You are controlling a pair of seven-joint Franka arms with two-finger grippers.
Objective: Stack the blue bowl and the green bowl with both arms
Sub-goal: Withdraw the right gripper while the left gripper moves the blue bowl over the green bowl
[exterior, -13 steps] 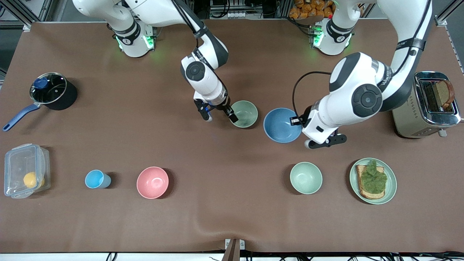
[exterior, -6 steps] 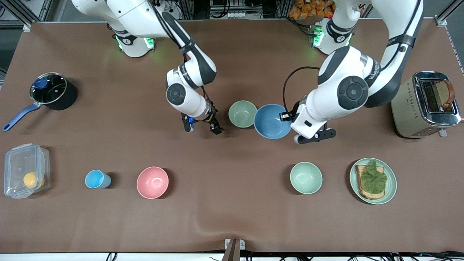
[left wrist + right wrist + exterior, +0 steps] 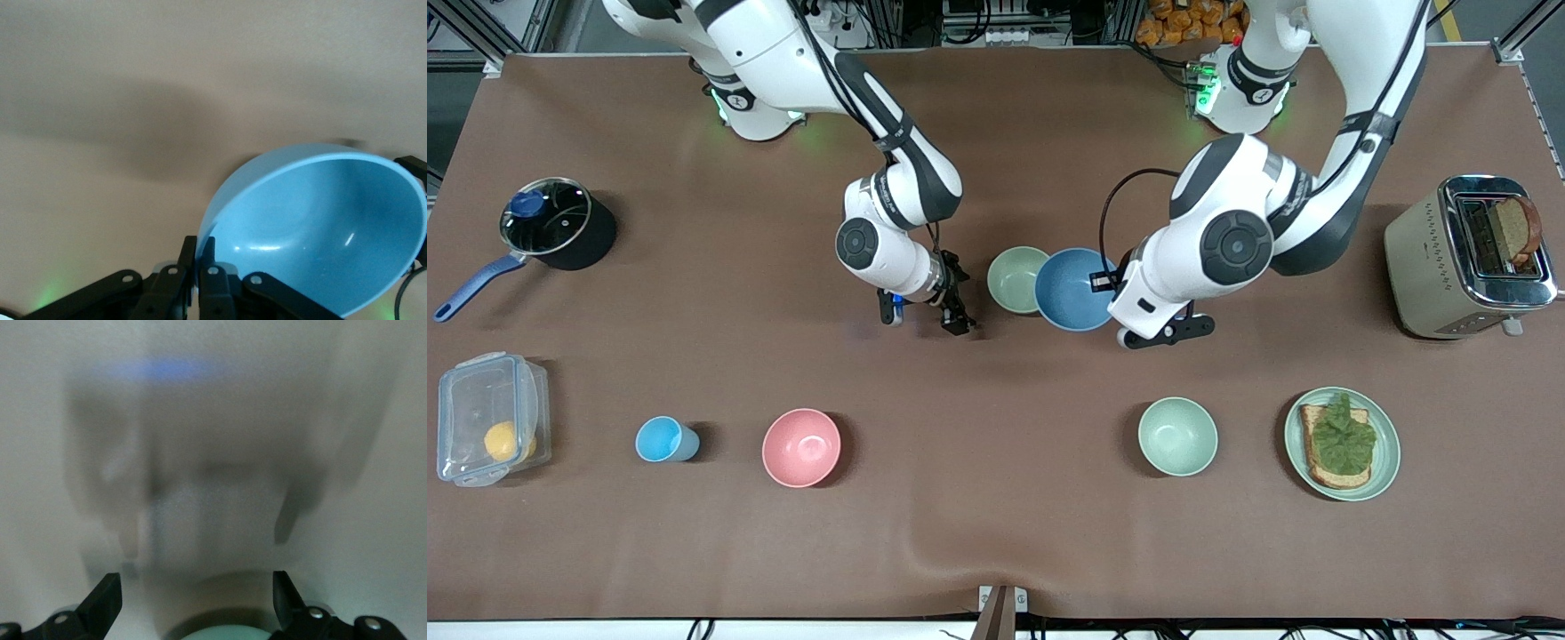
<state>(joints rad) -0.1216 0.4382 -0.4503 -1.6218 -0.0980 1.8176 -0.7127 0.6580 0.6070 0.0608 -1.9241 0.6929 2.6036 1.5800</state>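
The left gripper point(image 3: 199, 267) pinches the blue bowl's point(image 3: 1073, 289) rim, apparently lifted beside the green bowl point(image 3: 1017, 278) — unstacked; the right gripper point(image 3: 947, 313) hangs spread, empty.

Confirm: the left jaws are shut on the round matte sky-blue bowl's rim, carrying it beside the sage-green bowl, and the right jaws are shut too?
Not quite. The right gripper has its jaws open and empty, as the right wrist view shows. The rest holds: the left gripper grips the round matte sky-blue bowl by its rim beside the round matte sage-green bowl.
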